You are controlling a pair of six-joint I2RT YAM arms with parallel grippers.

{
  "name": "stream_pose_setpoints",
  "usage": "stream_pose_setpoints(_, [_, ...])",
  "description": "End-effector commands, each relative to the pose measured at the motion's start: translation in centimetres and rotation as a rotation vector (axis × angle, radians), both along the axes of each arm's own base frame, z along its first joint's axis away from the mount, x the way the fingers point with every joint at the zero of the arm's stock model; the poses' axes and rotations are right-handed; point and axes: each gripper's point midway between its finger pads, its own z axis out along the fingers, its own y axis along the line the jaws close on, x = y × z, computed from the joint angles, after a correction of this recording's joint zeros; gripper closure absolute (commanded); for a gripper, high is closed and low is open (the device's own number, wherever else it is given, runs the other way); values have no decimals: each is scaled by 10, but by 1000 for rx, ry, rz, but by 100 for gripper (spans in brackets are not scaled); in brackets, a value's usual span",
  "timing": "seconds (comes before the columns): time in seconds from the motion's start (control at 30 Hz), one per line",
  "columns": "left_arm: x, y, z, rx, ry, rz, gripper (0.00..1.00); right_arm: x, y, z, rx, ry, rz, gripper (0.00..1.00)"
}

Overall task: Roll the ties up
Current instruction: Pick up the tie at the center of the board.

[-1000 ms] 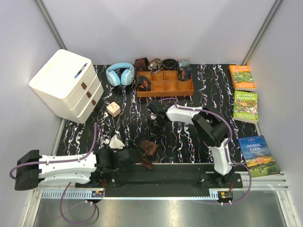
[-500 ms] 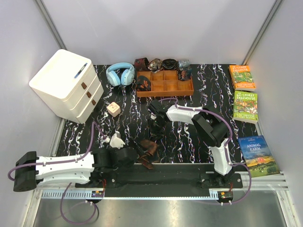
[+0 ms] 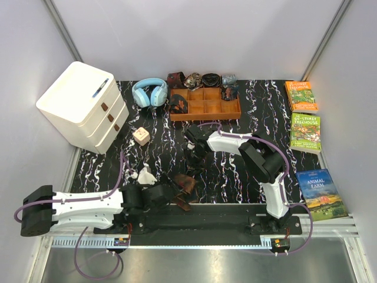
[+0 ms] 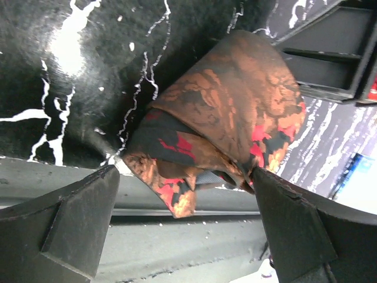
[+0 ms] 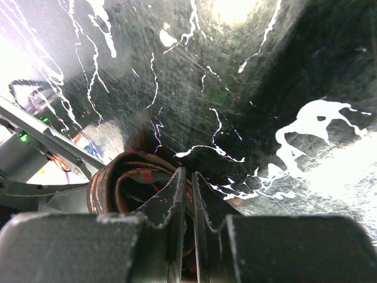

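Little is changing over the last second. The left arm (image 3: pixel 76 209) is drifting a touch along the near edge and coming back, while the right arm (image 3: pixel 235 141) is staying put over the middle of the tabletop (image 3: pixel 159 141). The tie (image 3: pixel 184 187) is lying where it was, near the middle, right beside the near rail (image 3: pixel 206 215).

The left fingers (image 4: pixel 76 224) are standing wide apart and holding nothing. They are framing the tie's broad folded end (image 4: pixel 230 112), which is sitting loose between them, mostly untouched. The right fingers (image 5: pixel 162 206) are pressing almost together, and a coil of the tie (image 5: pixel 121 180) seems to be winding around them and getting nipped there.

So the roll is probably only partly made. The broad end is waiting, and the left fingers are likely lining up to steady it.
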Motion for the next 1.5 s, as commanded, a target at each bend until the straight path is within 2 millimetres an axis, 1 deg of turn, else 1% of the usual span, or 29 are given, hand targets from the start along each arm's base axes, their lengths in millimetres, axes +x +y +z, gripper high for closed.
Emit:
stream_pose_setpoints(0.0, [10, -9, 16, -33, -31, 28, 1, -3, -5, 2, -17, -32, 11, 85])
stream_pose_setpoints(0.13, [12, -10, 13, -37, -41, 30, 1, -5, -5, 0, -20, -29, 16, 85])
stream_pose_setpoints(0.17, [13, -13, 15, -54, -46, 29, 1, -5, -6, -1, -20, -28, 14, 85])
stream_pose_setpoints(0.27, [14, -14, 14, -56, -45, 30, 1, -6, -6, -2, -19, -26, 13, 85])
stream_pose_setpoints(0.4, [16, -16, 18, -59, -61, 25, 1, -10, -6, -3, -16, -25, 15, 85])
stream_pose_setpoints(0.47, [17, -16, 21, -64, -66, 26, 1, -15, -10, -6, -23, -14, 10, 85])
stream_pose_setpoints(0.57, [17, -16, 21, -65, -67, 24, 1, -17, -11, -6, -17, -12, 6, 85])
stream_pose_setpoints(0.93, [13, -14, 8, -47, -34, 28, 1, -35, -7, -6, -16, 0, 10, 85])
stream_pose_setpoints(1.1, [8, -11, -5, -33, -3, 29, 1, -35, -7, -7, -12, -1, 5, 85])
stream_pose_setpoints(1.23, [7, -10, -11, -29, 9, 37, 1, -36, -7, -9, -11, 2, 5, 85])
stream_pose_setpoints(1.47, [9, -9, -14, -28, -1, 46, 10, -39, -6, -12, -11, 9, 8, 85])
